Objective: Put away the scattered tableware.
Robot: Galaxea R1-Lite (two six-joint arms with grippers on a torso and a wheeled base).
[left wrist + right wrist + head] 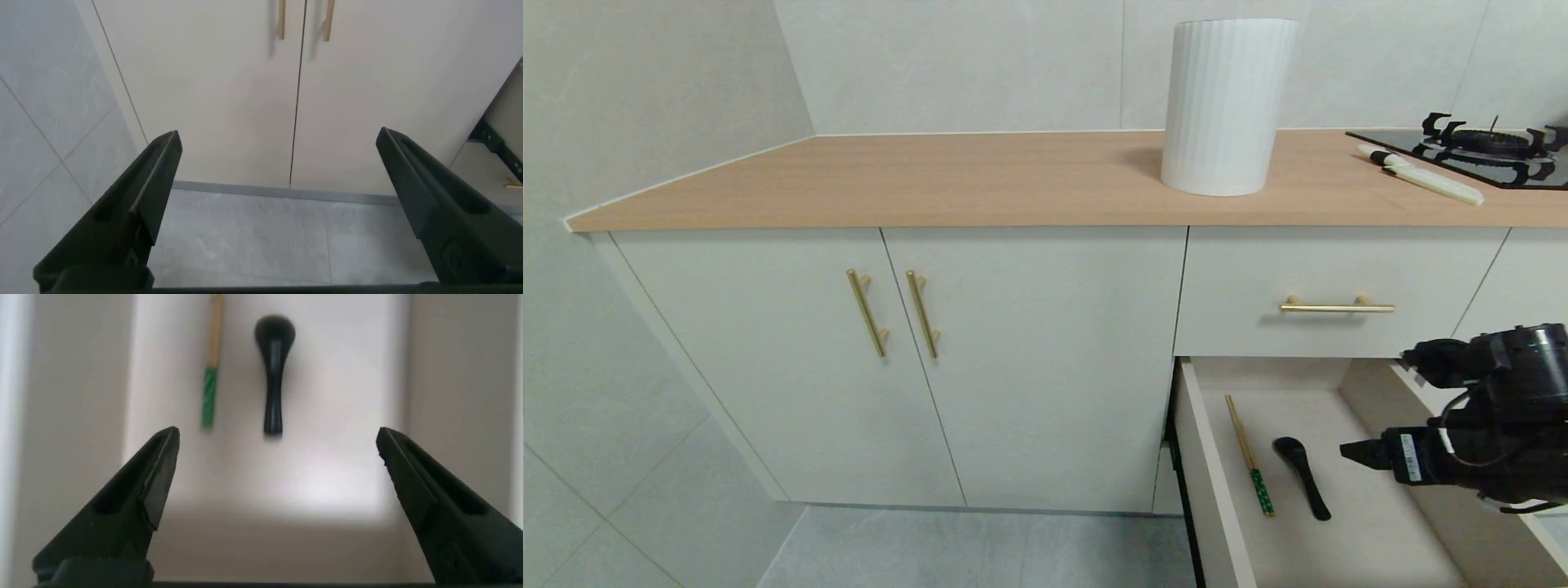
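Right wrist view: black spoon (272, 371) and chopsticks (211, 384) lie beyond the wide-apart, empty jaws.

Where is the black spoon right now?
In the head view, the black spoon lies inside the open drawer at lower right, on the robot's right side, just right of the chopsticks and apart from them.

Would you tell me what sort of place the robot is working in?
Likely a home kitchen: a gas hob on the wooden countertop, and an open drawer holding chopsticks and a spoon.
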